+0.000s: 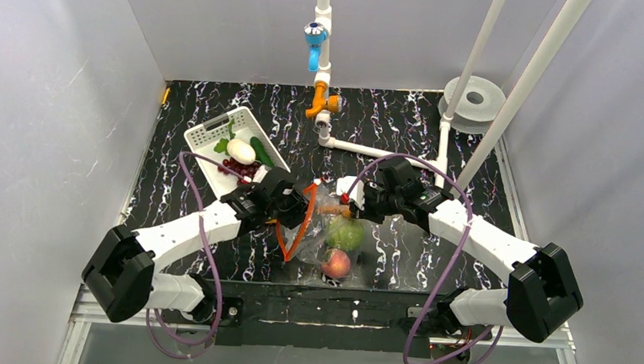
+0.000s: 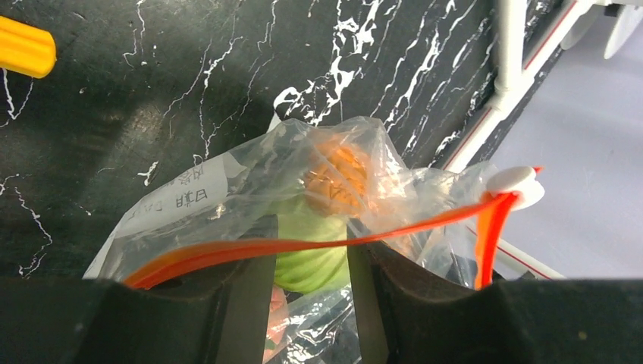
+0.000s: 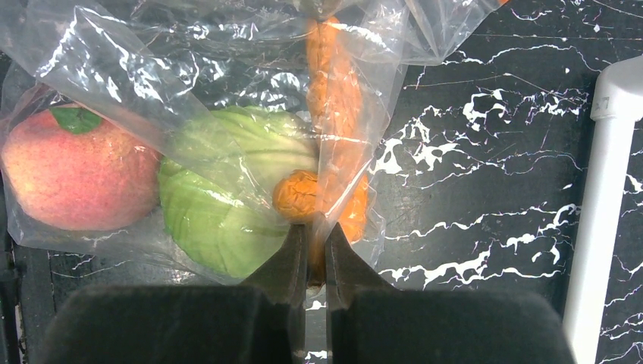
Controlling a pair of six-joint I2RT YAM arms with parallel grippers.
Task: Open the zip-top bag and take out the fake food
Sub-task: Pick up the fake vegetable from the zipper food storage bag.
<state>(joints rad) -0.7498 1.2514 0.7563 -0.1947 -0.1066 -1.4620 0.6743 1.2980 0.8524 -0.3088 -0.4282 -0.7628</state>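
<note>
Centre, close to the table [image 1: 472, 166] near edge: zip-top bag [image 1: 374, 236], with peach [image 3: 76, 178], green vegetable [image 3: 220, 197] and orange piece [image 3: 299, 193] inside. The right gripper [image 3: 315, 231] is pinched narrow on bag film. The left gripper [image 2: 311, 254] has its jaws parted, and the zip strip [image 2: 227, 250] lies across them. White pipe [image 1: 371, 150] far-right and basket [image 1: 208, 129] far-left, both apart from the bag.

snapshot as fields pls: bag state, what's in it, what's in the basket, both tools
zip-top bag: between both tools, mouth looks open
zip strip: orange, runs across the left tool's fingers
in bag: green vegetable, peach, orange piece
basket: holds white radish, cucumber, grapes
left tool: open, at bag mouth
right tool: shut on bag film
</note>
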